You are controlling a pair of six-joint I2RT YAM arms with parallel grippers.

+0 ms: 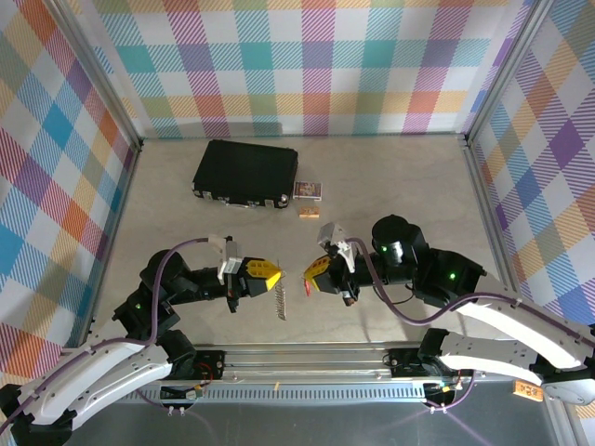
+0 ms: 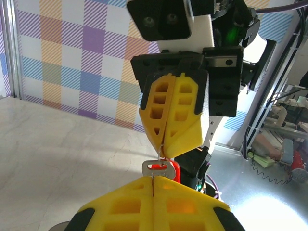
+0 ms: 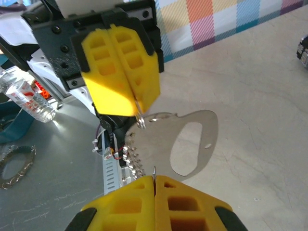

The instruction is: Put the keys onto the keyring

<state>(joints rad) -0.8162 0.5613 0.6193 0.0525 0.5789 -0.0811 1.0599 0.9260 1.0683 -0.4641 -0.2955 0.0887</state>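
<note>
Two closed grippers are shown facing tip to tip above the near part of the table (image 1: 390,186). The left gripper (image 1: 276,275) is pinched shut on the keyring (image 3: 185,137). This is held by a small ring at its top and hangs below the yellow fingertips as a flat silvery piece with a toothed edge. The right gripper (image 1: 310,277) is likewise fully closed. The keys are carried at its tips, with the red tag dangling just under them.

The step in hand is judged to be the threading. Both parts are held in the air and near each other, but no joining can be confirmed. A fine alignment of a key's hole with the free end of the keyring's metal loop is called for next, followed by a sliding or turning motion.

The metal loop is too thin to be made out, and the keys cannot be counted. The tag is partly hidden behind a slotted silvery tab (image 2: 159,167).
</note>
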